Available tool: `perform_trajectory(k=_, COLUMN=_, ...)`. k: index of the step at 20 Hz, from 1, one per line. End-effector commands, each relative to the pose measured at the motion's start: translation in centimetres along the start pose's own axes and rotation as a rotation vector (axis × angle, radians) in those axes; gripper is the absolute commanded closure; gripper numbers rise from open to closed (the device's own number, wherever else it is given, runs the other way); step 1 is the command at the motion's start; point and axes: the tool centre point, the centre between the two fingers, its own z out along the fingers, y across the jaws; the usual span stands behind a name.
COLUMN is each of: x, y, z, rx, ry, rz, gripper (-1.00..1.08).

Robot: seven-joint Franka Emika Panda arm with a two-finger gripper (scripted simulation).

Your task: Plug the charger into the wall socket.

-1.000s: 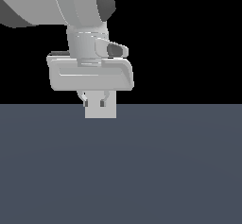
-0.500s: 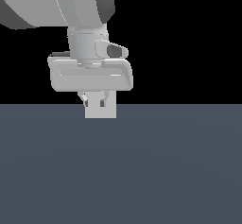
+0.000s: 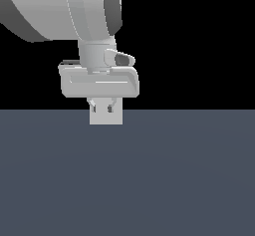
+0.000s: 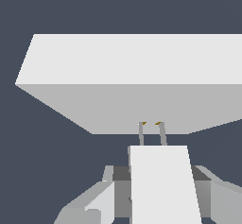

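Note:
In the wrist view the charger [image 4: 163, 185], a pale block, sits between the two fingers of my gripper [image 4: 159, 183], which is shut on it. Two thin prongs [image 4: 163, 134] stick out of its front and reach the two yellowish dots [image 4: 158, 123] on the wall socket [image 4: 132, 76], a wide pale plate directly ahead. In the exterior view my gripper [image 3: 102, 108] hangs just above the grey floor, in front of a pale square [image 3: 106, 117]. There I cannot tell the charger apart from the socket plate.
A flat dark grey floor [image 3: 149, 180] fills the lower half of the exterior view, under a black background. The arm's large pale links [image 3: 74, 11] loom above the hand.

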Motion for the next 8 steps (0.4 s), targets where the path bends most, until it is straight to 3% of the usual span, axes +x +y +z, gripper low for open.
perform_trajectory(k=1, x=0.72, y=-0.01, z=0.27, rx=0.0, ry=0.0, rz=0.0, gripper=1.08)
perform_trajectory(k=8, x=1.42, y=-0.01, z=0.56, rx=0.0, ry=0.0, rz=0.0, gripper=1.08)
